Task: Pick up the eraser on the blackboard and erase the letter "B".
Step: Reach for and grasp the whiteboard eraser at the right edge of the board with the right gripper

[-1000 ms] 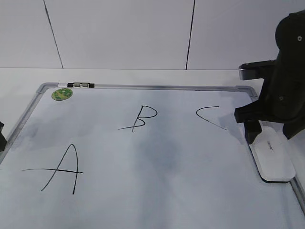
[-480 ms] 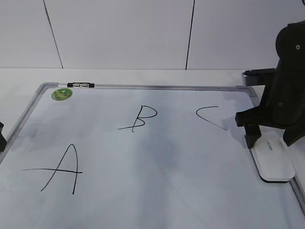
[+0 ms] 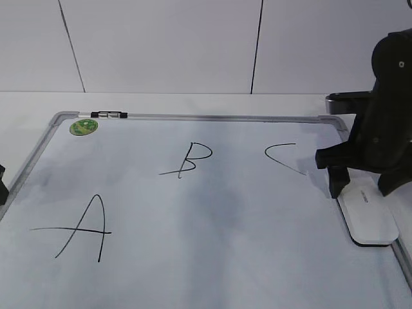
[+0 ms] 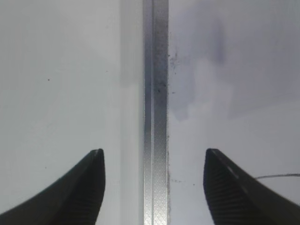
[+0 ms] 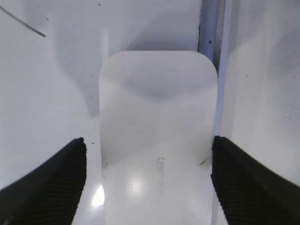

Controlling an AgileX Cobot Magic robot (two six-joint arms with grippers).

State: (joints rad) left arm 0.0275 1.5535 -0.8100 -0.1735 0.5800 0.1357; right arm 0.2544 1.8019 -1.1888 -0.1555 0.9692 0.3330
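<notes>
The blackboard (image 3: 212, 212) is a white board with a silver frame lying flat on the table. The letter "B" (image 3: 193, 158) is written near its top middle. The eraser (image 3: 368, 217) lies on the board's right edge; it also shows in the right wrist view (image 5: 157, 140). My right gripper (image 3: 364, 187) is open and low over the eraser's far end, one finger on each side (image 5: 149, 180). It does not hold the eraser. My left gripper (image 4: 152, 185) is open and empty above the board's left frame rail (image 4: 156, 117).
A letter "A" (image 3: 80, 226) is at the lower left and a "C" (image 3: 283, 156) at the upper right. A green sticker (image 3: 84, 126) and a marker (image 3: 109, 115) sit at the top left corner. White wall panels stand behind the table.
My right arm has settled lower over the eraser's far end. The eraser, the letters and the left gripper have not moved.
</notes>
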